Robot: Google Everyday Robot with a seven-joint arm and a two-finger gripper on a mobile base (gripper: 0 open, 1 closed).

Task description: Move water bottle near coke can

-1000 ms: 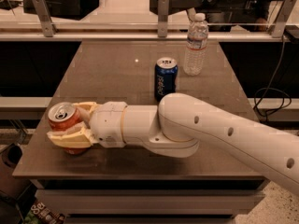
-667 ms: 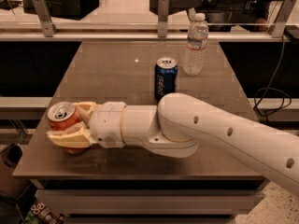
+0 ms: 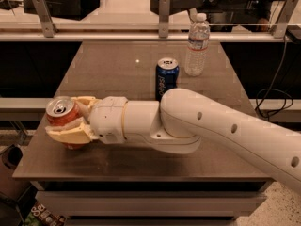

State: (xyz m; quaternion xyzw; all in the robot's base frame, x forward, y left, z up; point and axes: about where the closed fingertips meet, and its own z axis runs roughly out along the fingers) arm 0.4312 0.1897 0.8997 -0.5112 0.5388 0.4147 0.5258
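The water bottle [image 3: 197, 45] is clear with a white cap and stands upright at the far right of the table. The coke can [image 3: 59, 113] is red-orange with a silver top and is held just above the table's front left corner. My gripper [image 3: 65, 120] reaches left across the front of the table. Its pale yellow fingers [image 3: 70, 134] are closed, one on each side of the coke can. They touch the can. The bottle is far from the gripper.
A blue Pepsi can [image 3: 167, 78] stands mid-table, between the bottle and my arm. My white arm [image 3: 211, 131] covers the front right of the brown table [image 3: 108, 69]. A railing with metal posts [image 3: 163, 13] runs behind the table. A cable [image 3: 277, 93] hangs at the right.
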